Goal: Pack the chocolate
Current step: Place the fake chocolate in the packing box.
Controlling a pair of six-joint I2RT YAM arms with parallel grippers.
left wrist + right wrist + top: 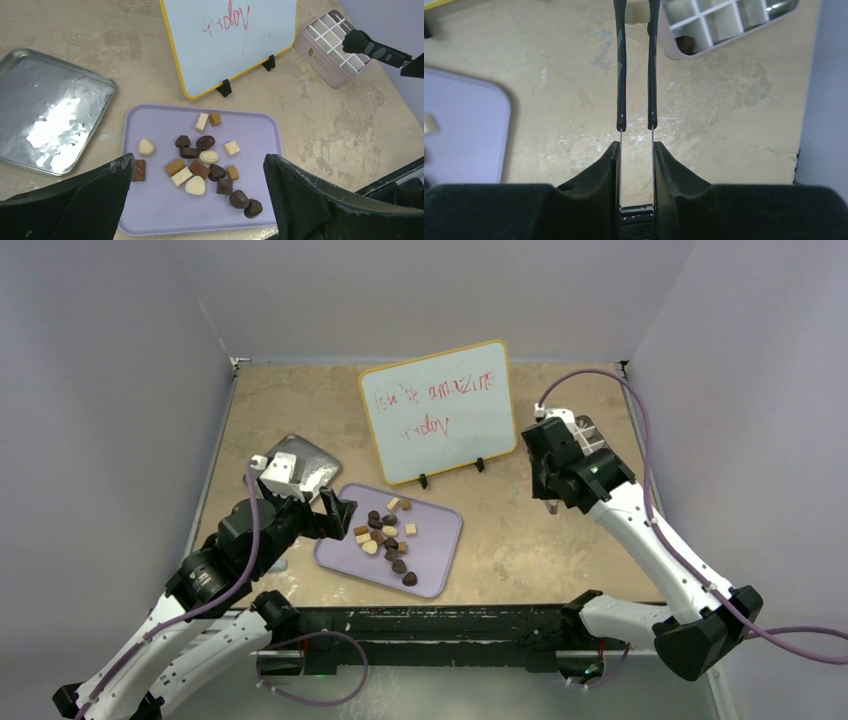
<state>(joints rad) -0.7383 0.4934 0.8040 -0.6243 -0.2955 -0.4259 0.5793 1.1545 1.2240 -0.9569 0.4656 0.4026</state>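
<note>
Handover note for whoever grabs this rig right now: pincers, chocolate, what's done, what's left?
Left pincer: open, empty, hovering over the lavender tray.
Right pincer: shut on the tongs, which point toward the pink gridded box.
Chocolate: a cream piece is in the tongs, a dark one in the box; the rest lie loose on the tray.
Done: tongs in hand; one dark piece packed in a corner cell of the box.
Left: carry each piece from the tray into the box.

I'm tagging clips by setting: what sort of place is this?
Likely a robot lab work cell: plain walls enclose a table, two robot arms sit at its near edge, and chocolate lies on a lavender tray.
</note>
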